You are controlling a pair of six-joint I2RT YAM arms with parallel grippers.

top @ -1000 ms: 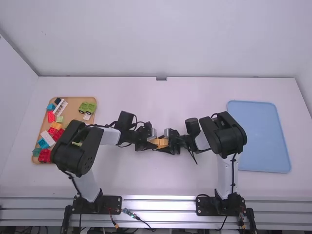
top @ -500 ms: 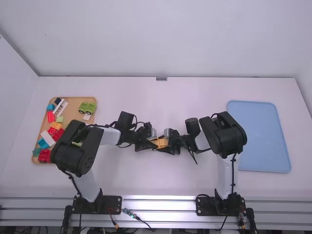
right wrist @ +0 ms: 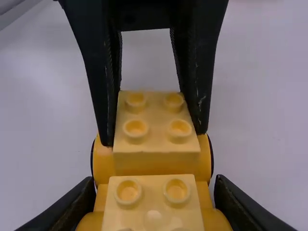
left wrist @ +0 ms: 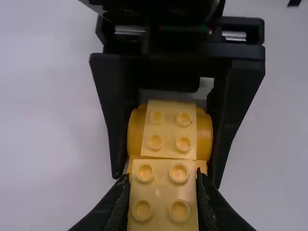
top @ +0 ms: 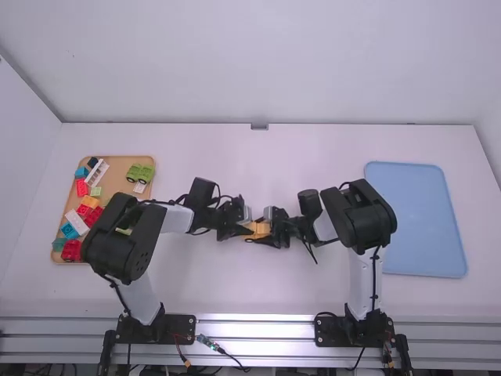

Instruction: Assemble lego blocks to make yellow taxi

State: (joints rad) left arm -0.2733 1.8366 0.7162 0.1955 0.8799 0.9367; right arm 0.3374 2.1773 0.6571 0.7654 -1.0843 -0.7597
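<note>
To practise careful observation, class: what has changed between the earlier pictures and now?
Nothing visibly moves, except that the left tool has closed on the yellow blocks. The left tool and right tool still meet at the yellow blocks; the brick tray and blue tray stay put.

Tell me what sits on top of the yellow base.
One pale-yellow studded block, held in the left pincer, and a second block nearer the right pincer, which grips the yellow base. The surface beneath both is covered.

We've got a lane along the table (top: 266, 153)'s far side. Middle's blocked: left gripper (top: 246, 229) faces right gripper (top: 264, 230). Left arm (top: 117, 239) overhangs the tan tray (top: 117, 171); right arm (top: 360, 215) crowds the blue tray (top: 423, 219).
</note>
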